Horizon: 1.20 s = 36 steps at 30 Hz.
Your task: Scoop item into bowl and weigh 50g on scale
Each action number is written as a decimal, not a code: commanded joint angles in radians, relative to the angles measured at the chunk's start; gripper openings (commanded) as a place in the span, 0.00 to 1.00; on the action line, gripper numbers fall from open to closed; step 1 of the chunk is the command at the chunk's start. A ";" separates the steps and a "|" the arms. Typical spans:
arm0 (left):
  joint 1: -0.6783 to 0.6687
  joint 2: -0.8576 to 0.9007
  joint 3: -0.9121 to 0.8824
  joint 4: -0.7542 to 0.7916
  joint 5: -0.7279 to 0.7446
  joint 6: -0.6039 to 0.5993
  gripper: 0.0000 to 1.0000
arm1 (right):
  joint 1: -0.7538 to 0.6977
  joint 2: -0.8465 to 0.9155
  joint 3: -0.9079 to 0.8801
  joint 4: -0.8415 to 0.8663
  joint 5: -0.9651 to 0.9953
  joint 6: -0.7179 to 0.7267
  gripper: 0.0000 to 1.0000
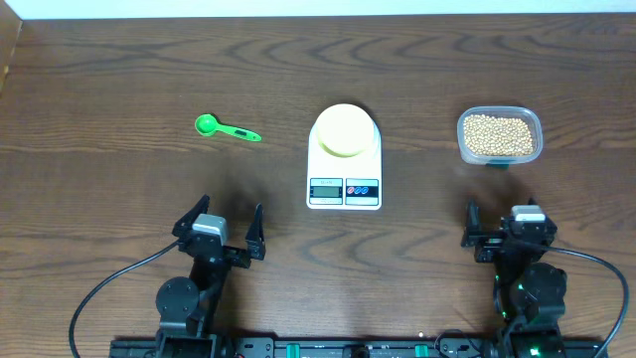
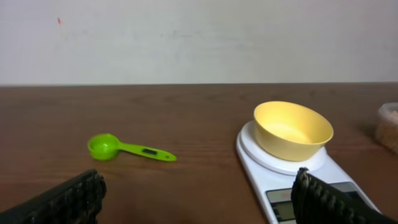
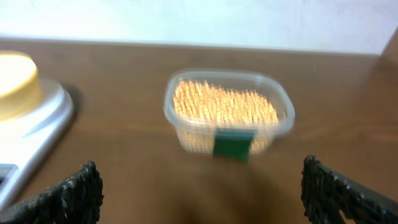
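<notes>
Left gripper and right gripper wide open, empty | I see green plastic scoop at 12 o'clock of left, handle toward 3 | tiny tan beans in clear plastic tub, 12 o'clock of right

Soft, even light falls from above on the dark desk, and the bowl is washed pale at 12 o'clock on the scale. The right wrist view is blurred throughout, with the beans smeared. The left wrist view is rendered sharper.
</notes>
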 commanded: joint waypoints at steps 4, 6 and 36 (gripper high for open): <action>0.005 0.005 0.193 0.005 -0.002 -0.205 0.98 | 0.003 -0.005 0.025 0.294 -0.237 0.134 0.99; 0.005 0.044 0.310 -0.020 -0.003 -0.112 0.98 | 0.003 -0.005 0.100 0.335 -0.218 0.124 0.99; 0.052 1.696 1.554 -0.990 -0.293 0.072 0.98 | 0.009 1.344 1.399 -0.708 -0.929 0.052 0.99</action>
